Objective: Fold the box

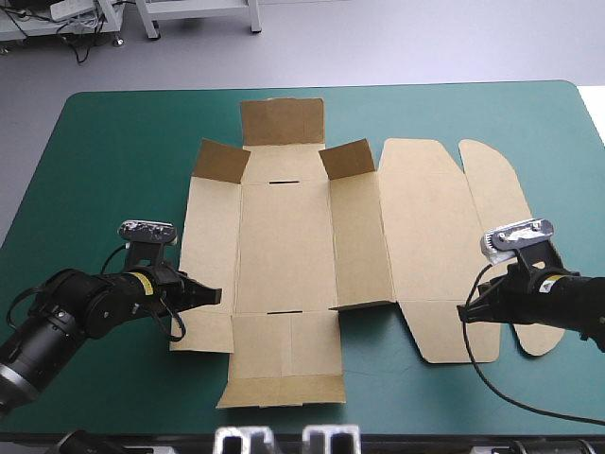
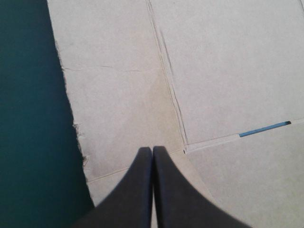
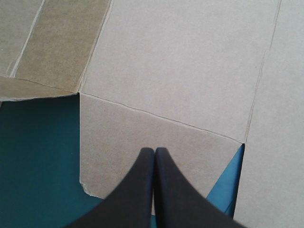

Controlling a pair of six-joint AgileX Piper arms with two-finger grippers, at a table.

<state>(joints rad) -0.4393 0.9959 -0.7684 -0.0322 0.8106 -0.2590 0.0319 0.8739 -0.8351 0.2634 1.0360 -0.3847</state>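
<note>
Left gripper (image 1: 214,295) pointing at box's left panel (image 2: 118,109), black fingers pressing together into one tip, gripping nothing.

Box (image 1: 284,248) lying mid-table on teal-green cover (image 1: 104,142), mostly flat, far corner flaps (image 1: 222,161) standing partly up. Board looking light, thin and stiff, probably bending cleanly along scored creases and sliding easily on cover. Best taking hold at free outer edges.

Right gripper (image 1: 462,313) pointing over lid's near tab (image 3: 142,137), fingers likewise clenched, empty.
</note>
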